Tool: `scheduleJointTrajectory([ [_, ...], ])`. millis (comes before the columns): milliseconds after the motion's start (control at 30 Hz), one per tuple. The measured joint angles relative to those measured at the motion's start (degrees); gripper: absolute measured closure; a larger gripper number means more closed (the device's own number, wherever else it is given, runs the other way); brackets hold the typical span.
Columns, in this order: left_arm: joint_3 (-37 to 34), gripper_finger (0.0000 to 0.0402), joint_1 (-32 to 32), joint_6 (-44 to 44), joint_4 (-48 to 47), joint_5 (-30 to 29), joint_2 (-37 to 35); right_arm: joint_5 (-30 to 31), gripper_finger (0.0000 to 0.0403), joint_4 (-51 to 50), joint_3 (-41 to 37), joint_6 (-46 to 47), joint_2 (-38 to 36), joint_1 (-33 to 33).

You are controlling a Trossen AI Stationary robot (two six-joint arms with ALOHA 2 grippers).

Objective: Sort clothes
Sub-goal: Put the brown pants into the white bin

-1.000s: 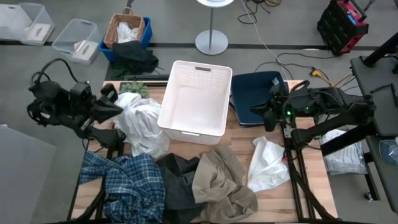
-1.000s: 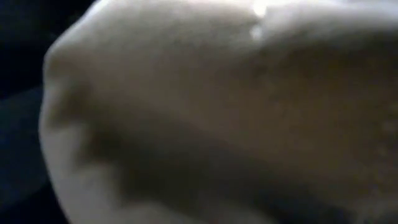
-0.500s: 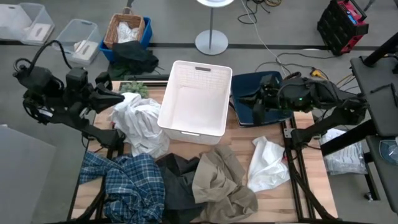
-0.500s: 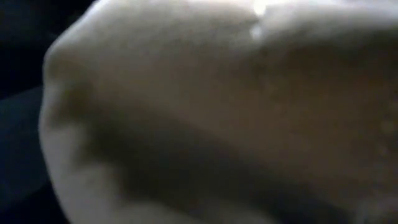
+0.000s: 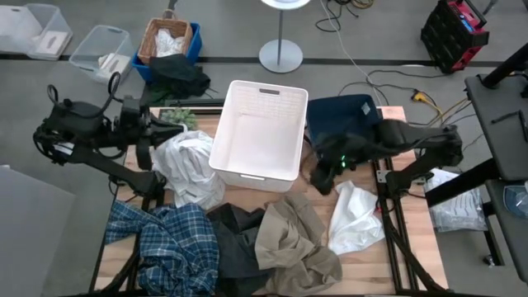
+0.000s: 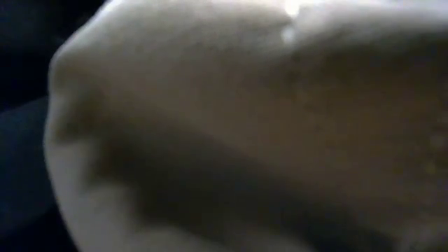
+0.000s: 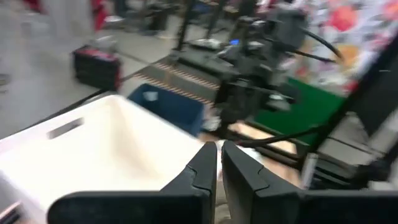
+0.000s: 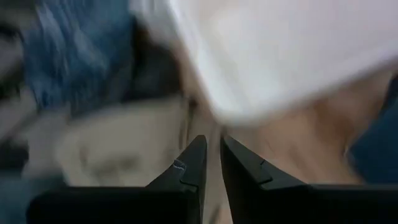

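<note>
Item: wooden table (image 5: 318, 177), seen from above. A white basket (image 5: 258, 130) stands at the middle rear with nothing in it, and a dark blue bin (image 5: 337, 120) sits just beside it on the robot's right.

Clothes, none yet sorted:
- white garment (image 5: 188, 165), heaped against the basket's left wall;
- blue-and-white plaid shirt (image 5: 163, 239), front left;
- dark grey garment (image 5: 235, 239), between the plaid shirt and the khaki piece, overlapped by both;
- tan khaki garment (image 5: 293, 239), front centre;
- second white garment (image 5: 356, 213), front right, lying apart from the others.

A small green plant (image 5: 176, 117) is noted behind the white heap (not part of the sort). The low view is filled by pale cloth pressed close to the lens.

Left gripper (image 5: 169, 128): held above the rear edge of the white heap; in the left wrist view its fingers (image 7: 205, 169) are pressed nearly together, with nothing between them.

Right gripper (image 5: 322, 175): moving well above the table, over the area between the basket's front right corner and the second white garment; in the right wrist view its fingers (image 8: 189, 167) are likewise nearly closed and empty.

Step judged in hand: reaching for a first garment. The fingers are best spread before descent, a raised fold pinched rather than flat cloth, and the piece lifted clear of its neighbours before it is carried to a container.
</note>
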Motion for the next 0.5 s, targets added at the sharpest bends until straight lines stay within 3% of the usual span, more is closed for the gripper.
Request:
scheduleJointTrajectory([
  [133,0.00,0.0395,0.04,-0.58,-2.17,-3.48,0.02,-3.59,0.0359,-10.89,-4.20,4.24,4.21,4.58],
  [300,-0.70,0.0395,0.04,-0.34,-2.24,-3.98,0.04,-5.96,0.0308,0.15,-11.49,4.95,8.59,11.97],
  [500,-1.11,0.0395,0.04,-0.23,-3.25,-4.00,-0.04,-5.85,0.0216,4.90,-19.72,10.15,13.23,13.14],
])
